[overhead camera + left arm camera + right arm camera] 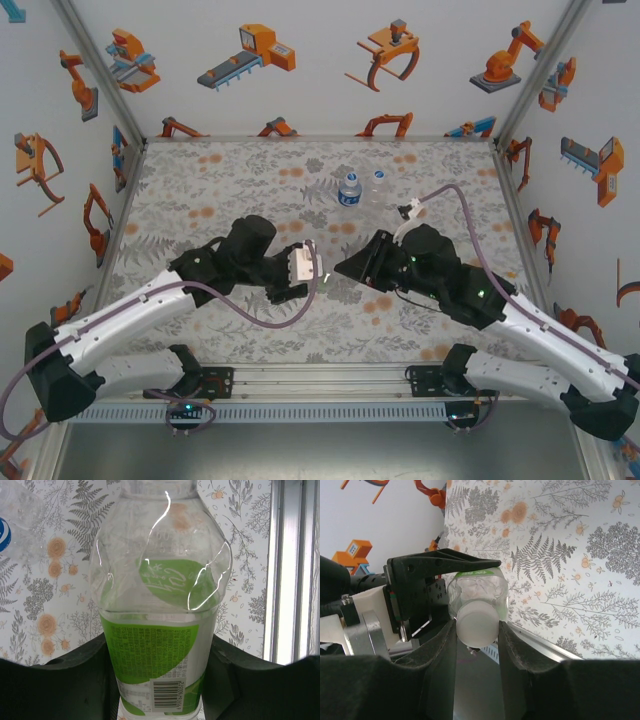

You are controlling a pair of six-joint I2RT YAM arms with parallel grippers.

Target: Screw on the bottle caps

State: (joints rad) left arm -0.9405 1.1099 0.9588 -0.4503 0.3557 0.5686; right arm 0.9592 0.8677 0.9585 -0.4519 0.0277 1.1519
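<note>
Two arms meet near the middle of the floral-patterned desk [200, 200], and everything here is placed from the green-label bottle [159, 630] held between them. To the left of that bottle, the left arm reaches in from the near-left corner, and the left tool [160, 680] is clamped narrow around the bottle's labelled lower body, one dark finger [65, 680] pressed against each side. The bottle is held tilted above the desk, neck end higher, with its barcode end in the tool and its clear shoulder and neck pointing right. At the bottle's neck end sits a white cap [476, 626], pinched between the padded fingers [440, 670] of the right tool [476, 645], which is closed narrow on it. The cap covers the mouth, with the bottle's crinkled shoulder right behind it. How far the cap is threaded on cannot be told. Beyond the green-label bottle, toward the far side of the desk and slightly right, the blue-label bottle [348, 189] stands upright. The plain clear bottle [378, 184] stands just beside it on the right.
</note>
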